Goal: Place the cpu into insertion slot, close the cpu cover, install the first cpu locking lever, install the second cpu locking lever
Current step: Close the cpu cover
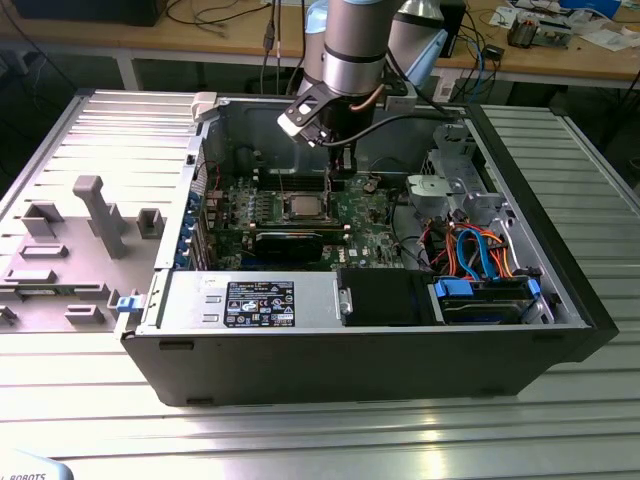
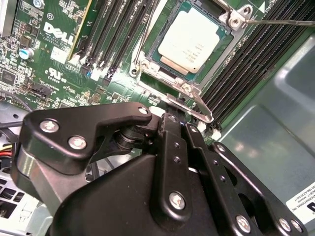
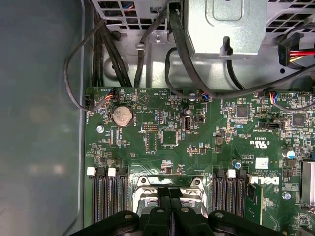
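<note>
Silver-grey cpu (image 2: 189,42), one, seated in insertion slot (image 2: 162,78), one gripper (image 3: 170,192) clenched close by

The exterior view looks obliquely down on the open computer case (image 1: 350,360), arm (image 1: 355,40) at twelve o'clock. Both wrist views look closely past the gripper (image 3: 170,191), sharing the insertion slot (image 2: 219,49).

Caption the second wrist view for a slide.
Shut black gripper poised near the silver square cpu seated in the shiny-rimmed insertion slot on the green motherboard.
</note>
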`<state>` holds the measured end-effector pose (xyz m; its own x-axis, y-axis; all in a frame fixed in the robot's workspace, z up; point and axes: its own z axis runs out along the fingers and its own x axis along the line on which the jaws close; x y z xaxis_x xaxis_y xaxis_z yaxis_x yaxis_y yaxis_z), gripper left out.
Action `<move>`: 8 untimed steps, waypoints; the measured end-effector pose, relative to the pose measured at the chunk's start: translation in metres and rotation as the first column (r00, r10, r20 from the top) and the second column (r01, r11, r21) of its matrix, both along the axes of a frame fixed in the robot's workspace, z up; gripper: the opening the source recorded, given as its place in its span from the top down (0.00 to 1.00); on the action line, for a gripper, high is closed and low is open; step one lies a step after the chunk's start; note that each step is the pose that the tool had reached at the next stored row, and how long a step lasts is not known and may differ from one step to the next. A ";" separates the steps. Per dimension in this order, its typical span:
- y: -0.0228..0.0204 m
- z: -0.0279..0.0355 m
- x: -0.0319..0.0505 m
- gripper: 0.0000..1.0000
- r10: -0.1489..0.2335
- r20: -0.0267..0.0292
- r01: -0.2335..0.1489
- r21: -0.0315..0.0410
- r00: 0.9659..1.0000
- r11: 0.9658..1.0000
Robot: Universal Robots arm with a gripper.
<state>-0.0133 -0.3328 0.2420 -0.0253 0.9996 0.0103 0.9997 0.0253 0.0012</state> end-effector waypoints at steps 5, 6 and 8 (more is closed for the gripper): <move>0.0000 -0.0001 -0.0011 0.89 0.000 0.000 0.000 0.000 1.000 1.000; 0.0000 -0.0001 -0.0013 0.89 0.000 0.000 0.000 0.000 1.000 1.000; 0.0000 -0.0001 -0.0018 0.89 0.000 0.000 0.000 0.000 1.000 1.000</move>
